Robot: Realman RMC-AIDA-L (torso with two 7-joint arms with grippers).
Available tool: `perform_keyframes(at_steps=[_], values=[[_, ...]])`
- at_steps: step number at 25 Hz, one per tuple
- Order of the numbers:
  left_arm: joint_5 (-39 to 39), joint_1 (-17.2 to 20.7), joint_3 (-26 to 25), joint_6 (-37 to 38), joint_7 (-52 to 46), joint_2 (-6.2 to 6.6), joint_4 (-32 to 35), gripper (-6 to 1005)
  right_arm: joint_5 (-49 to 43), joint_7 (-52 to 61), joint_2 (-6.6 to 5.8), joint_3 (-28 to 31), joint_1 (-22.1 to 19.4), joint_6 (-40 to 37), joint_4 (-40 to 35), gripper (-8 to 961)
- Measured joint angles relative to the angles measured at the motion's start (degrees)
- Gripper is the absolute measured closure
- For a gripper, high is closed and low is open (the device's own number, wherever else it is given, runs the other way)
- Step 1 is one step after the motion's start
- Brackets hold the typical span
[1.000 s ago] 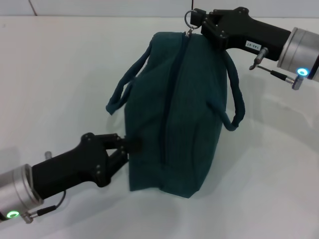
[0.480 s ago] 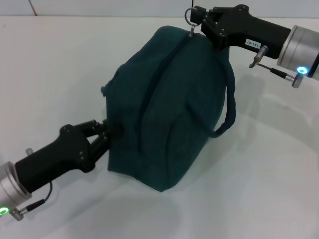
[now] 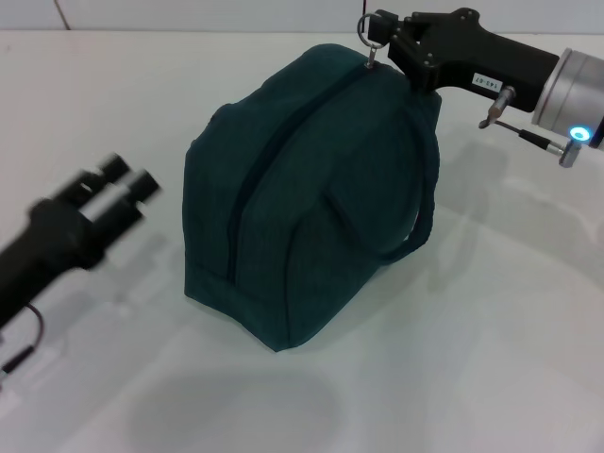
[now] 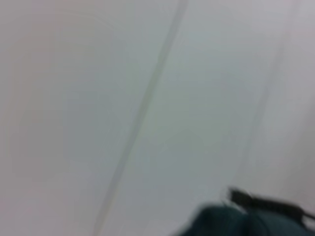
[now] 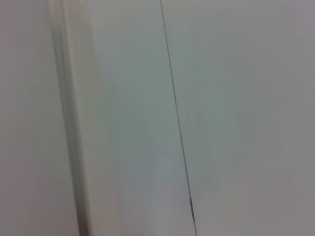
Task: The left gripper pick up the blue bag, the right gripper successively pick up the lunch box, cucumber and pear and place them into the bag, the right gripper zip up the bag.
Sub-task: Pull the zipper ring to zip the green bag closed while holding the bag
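table (image 3: 491, 359): white, bears the bag | blue bag (image 3: 302, 189): zipped, slumped on the table; handle loop on its right side | right gripper (image 3: 389, 42): clenched on zipper pull ring (image 3: 368, 30) at bag's top | left gripper (image 3: 127, 184): released, apart, left of bag

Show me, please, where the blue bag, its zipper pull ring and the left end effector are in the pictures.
blue bag (image 3: 311, 189): head view, on its fabric side panel.
zipper pull ring (image 3: 368, 30): head view, on the metal ring at the bag's top end.
left end effector (image 3: 130, 179): head view, midway between its fingertips.
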Motion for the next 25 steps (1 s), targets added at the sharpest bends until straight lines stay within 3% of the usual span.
perform_keyframes(at_steps=[3,7,10,15,23,25], values=[[-5.29,0.25,-0.08,-0.06,-2.86,0.36,0.69,469,-0.01,0.00,0.00,0.00,-0.04,-0.18,0.04,876],[-6.75,-1.14,-0.11,-0.36,-8.30,1.28,4.29,274,-0.01,0.00,-0.05,0.02,-0.22,-0.57,0.06,875],[-6.47,-3.51,0.00,-1.84,-14.50,2.11,8.28,218,-0.02,0.00,-0.10,0.12,-0.84,-0.76,-0.47,874],[-2.51,-8.16,0.27,-4.43,-28.46,4.92,14.86,125,-0.01,0.00,-0.19,0.60,-1.60,-1.76,-1.08,872],[12.09,-17.28,0.67,-6.69,-48.90,8.35,31.67,126,-0.09,-0.67,-0.18,2.32,-2.59,-3.67,-0.92,870],[15.28,-18.41,1.42,-6.07,-53.56,8.54,36.05,126,-0.08,-0.79,-0.22,2.35,-2.63,-3.75,-1.01,870]])
